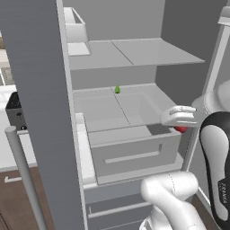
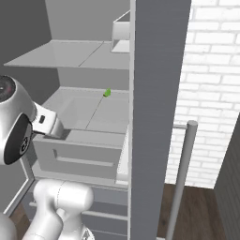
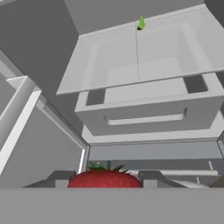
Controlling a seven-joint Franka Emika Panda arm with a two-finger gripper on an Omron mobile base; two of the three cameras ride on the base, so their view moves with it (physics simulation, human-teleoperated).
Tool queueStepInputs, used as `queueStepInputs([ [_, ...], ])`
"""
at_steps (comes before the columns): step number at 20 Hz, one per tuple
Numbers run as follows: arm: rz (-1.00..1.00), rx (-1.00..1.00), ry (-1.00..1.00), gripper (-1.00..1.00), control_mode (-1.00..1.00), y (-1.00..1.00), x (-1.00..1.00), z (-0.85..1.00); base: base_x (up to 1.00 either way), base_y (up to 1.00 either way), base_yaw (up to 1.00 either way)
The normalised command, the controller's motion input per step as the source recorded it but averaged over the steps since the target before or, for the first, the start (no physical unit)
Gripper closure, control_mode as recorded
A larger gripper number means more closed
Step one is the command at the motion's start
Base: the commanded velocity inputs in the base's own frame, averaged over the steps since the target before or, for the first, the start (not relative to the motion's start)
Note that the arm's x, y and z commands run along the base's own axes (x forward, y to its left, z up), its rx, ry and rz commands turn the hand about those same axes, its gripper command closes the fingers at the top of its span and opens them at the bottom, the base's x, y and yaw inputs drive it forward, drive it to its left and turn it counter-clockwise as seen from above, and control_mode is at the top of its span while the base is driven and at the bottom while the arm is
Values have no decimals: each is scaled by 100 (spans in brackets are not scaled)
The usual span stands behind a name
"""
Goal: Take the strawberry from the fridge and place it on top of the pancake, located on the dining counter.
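Red strawberry x1 in claw | green item x1 | fridge x1

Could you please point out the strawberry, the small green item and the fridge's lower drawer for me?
strawberry (image 3: 105,179): hand view, its red top.
small green item (image 1: 117,90): left base view, its middle.
lower drawer (image 1: 134,155): left base view, front panel.
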Motion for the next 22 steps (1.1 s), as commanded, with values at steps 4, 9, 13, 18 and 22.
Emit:
queueStepInputs([
  [4,3,0,0,100,-100,0,0,-13,0,0,0],
  [9,1,-3,-1,100,-100,1,-31,-21,0,0,0],
  [13,0,-1,0,100,-100,0,-51,-8,0,0,0],
  [18,0,0,0,100,100,0,0,0,-90,0,0],
  [22,0,0,0,100,100,0,0,0,-100,0,0],
])
